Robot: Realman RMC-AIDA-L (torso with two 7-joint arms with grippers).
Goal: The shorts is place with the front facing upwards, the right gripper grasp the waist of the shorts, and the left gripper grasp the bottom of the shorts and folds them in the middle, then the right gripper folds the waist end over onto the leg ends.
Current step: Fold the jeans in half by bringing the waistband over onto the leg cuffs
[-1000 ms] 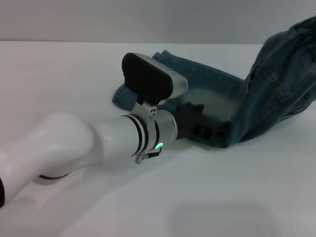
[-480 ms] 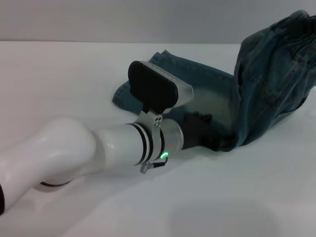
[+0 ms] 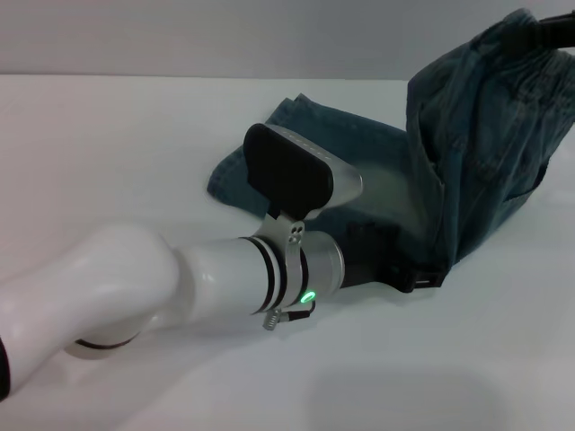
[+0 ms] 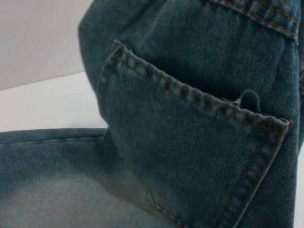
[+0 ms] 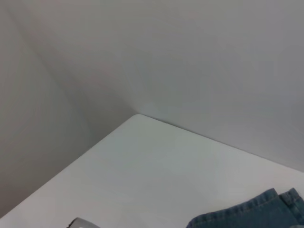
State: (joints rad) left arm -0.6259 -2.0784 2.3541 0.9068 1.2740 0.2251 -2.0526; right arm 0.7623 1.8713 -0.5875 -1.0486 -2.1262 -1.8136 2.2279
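Two arms are on the job, and the denim shorts are the landmark. One part of them lies flat on the white worktop, spreading out from the middle of the scene, while the waist end is lifted high above the flat part, hanging as a tall draped fold.

At the top of that raised fold, right at the frame's corner, sits the right gripper; only a dark sliver of it shows, touching the elastic waistband. Whether its fingers are together or apart, I cannot tell from here.

Down low, the left gripper reaches in against the near edge of the shorts, where the hanging fold meets the flat layer. Its dark body is pressed up to the denim, and its fingers show in front of the cloth, but I cannot tell their state either. The white left arm stretches back from the shorts across the worktop, a green light glowing on its wrist ring.

From the left wrist view, denim fills nearly everything: a stitched back pocket hangs just above the flat layer. From the right wrist view, only a hem corner of the shorts peeks in beside bare worktop.
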